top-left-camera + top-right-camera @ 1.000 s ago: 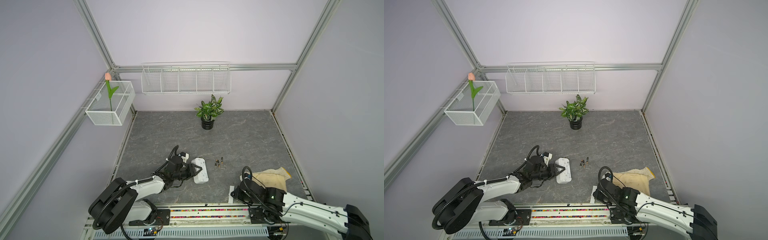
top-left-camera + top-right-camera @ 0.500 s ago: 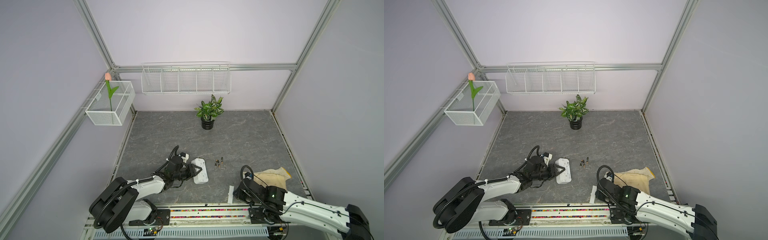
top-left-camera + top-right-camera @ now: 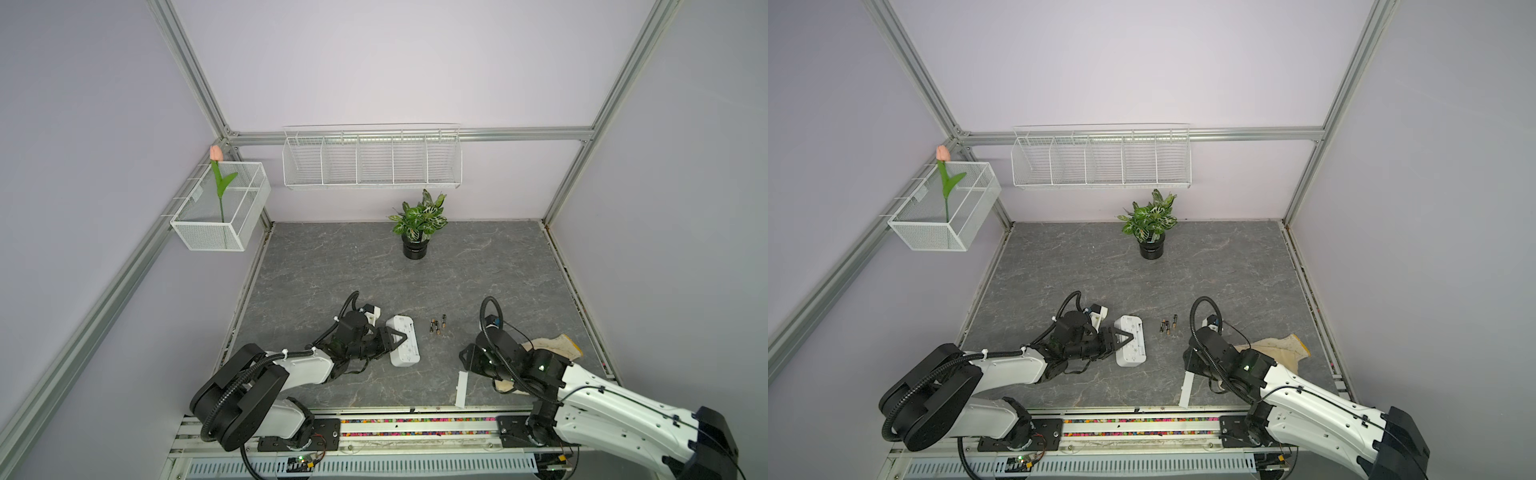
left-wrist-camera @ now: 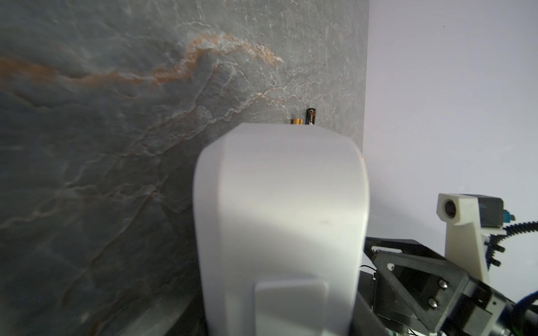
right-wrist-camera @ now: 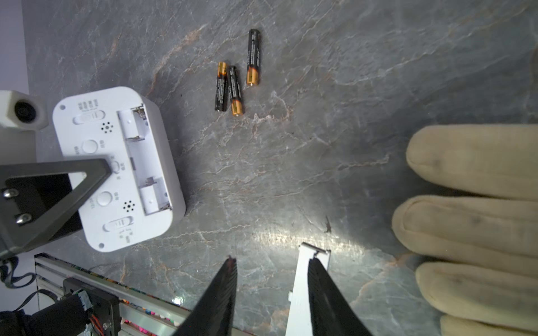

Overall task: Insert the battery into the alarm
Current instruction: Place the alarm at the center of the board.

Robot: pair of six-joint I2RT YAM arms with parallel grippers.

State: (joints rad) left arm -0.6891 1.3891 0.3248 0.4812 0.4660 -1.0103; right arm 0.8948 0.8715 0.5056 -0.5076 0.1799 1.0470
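Since the earlier frame the right fingers (image 5: pixel 224 291) had spread apart and let go of the thin white cover (image 5: pixel 300 291). It lay flat on the desk (image 5: pixel 320 163) near the front edge, clear of the fingers above it. Meanwhile the left fingers (image 5: pixel 96 174) gripped the alarm (image 5: pixel 145 174) by its side, holding it back-up on the desk with its battery bay uncovered and empty. Three batteries (image 5: pixel 234 90) lay near it, two touching and one a little apart.

By the look of it, the cover was dealt with and fetching a battery was the step in hand. That move would call for the right fingers to reach over the lone battery and close across its barrel. They would then carry it to the bay with its ends matched to the contacts.
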